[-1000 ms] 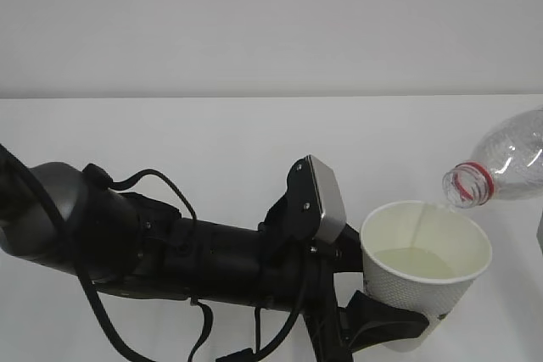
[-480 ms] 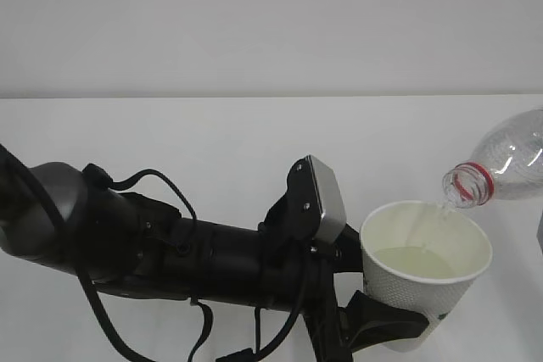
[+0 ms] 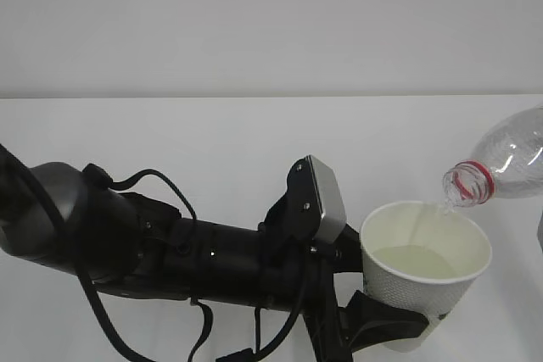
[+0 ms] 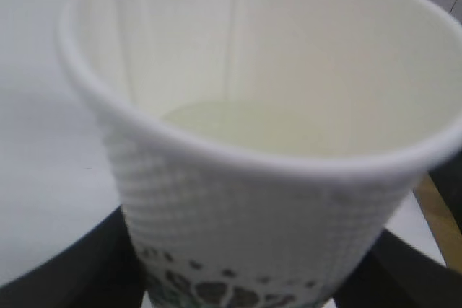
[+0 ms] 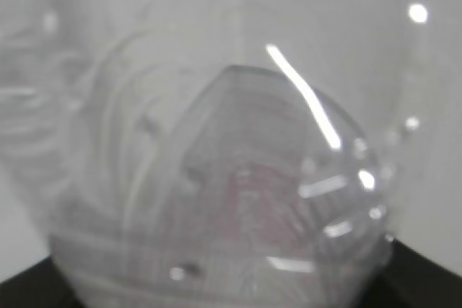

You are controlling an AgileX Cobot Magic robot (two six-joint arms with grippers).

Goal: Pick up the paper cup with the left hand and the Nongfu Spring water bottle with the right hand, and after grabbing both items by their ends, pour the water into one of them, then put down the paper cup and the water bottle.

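My left end effector gripped the paper cup low on its dimpled wall, holding it upright above the white table. My right end effector clamped the base of the Nongfu Spring water bottle, which was tipped with its red-ringed mouth just over the cup's far rim. Water pooled in the cup's bottom.

One paper cup, one water bottle, two robot arms.
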